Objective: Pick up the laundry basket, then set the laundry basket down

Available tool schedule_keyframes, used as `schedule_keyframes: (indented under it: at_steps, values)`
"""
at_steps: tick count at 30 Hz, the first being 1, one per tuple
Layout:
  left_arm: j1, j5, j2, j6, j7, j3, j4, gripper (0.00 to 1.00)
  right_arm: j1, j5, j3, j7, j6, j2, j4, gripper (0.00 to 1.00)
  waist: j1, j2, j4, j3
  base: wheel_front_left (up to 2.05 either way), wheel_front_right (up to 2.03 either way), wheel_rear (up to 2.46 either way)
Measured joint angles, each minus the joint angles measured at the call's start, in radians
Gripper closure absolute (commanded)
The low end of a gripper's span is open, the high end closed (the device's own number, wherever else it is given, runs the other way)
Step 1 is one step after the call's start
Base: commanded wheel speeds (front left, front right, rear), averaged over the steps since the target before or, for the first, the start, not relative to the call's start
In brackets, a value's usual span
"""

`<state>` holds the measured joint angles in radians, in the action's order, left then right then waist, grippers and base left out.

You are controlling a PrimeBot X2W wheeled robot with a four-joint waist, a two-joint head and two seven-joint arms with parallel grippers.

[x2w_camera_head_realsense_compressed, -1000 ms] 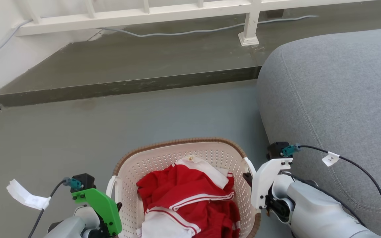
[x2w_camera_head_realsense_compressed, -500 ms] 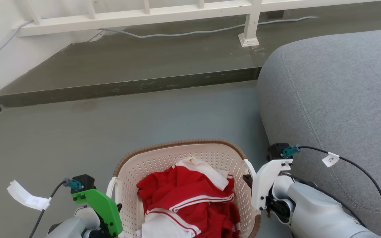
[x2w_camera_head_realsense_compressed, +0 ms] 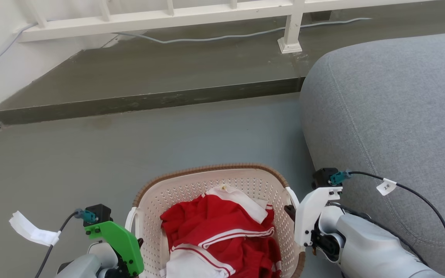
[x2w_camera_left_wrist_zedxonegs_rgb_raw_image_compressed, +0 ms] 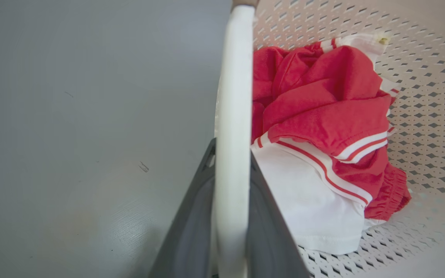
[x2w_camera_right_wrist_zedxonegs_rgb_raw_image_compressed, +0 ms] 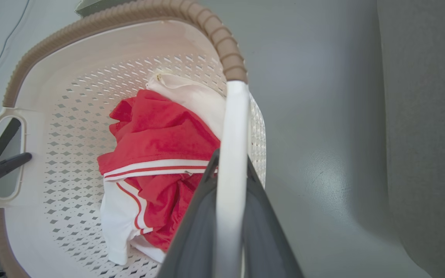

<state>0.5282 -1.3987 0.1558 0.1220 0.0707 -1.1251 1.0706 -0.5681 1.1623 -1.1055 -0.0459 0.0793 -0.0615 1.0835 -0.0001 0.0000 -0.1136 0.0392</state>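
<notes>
The left gripper [x2w_camera_left_wrist_zedxonegs_rgb_raw_image_compressed: 232, 151] is clamped on the left handle [x2w_camera_left_wrist_zedxonegs_rgb_raw_image_compressed: 233, 77]. The laundry basket [x2w_camera_head_realsense_compressed: 207, 168] is held between, and the right gripper [x2w_camera_right_wrist_zedxonegs_rgb_raw_image_compressed: 230, 159] is clamped on the right handle [x2w_camera_right_wrist_zedxonegs_rgb_raw_image_compressed: 233, 116], beside the sofa [x2w_camera_head_realsense_compressed: 392, 108]. It could be tipped by uneven lowering, and the red-and-white garment [x2w_camera_head_realsense_compressed: 222, 227] spilled. Smooth rounded handles, perforated cream plastic, ribbed brown rim.

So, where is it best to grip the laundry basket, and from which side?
Grip the laundry basket by its side handles: the left gripper on the left handle, the right gripper on the right handle, each from outside. Each handle is a thin bar standing off the wall, so a gripper can straddle it; the brown rim is thicker.
</notes>
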Motion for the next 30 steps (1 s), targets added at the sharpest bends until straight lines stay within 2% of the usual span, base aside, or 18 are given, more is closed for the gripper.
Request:
schedule_keyframes:
  at_steps: [11, 21, 30]
  values:
    - [0.001, -0.006, -0.001, 0.000, -0.001, 0.001, 0.001, 1.00, -0.003, 0.008, -0.011, 0.000, 0.000, 0.000, 0.003, 1.00, 0.0000, 0.0000, -0.001, 0.012, 0.00, 0.00, 0.00]
    - [0.027, -0.006, 0.017, 0.000, -0.023, 0.002, -0.017, 1.00, -0.029, 0.008, -0.019, 0.012, -0.003, 0.000, 0.000, 1.00, 0.0001, 0.0000, -0.002, 0.068, 0.00, 0.00, 0.00]
    - [0.057, -0.005, 0.048, 0.000, -0.051, 0.005, -0.048, 1.00, -0.067, 0.009, -0.027, 0.048, -0.025, 0.000, -0.024, 1.00, 0.0001, 0.0000, 0.002, 0.126, 0.00, 0.00, 0.00]
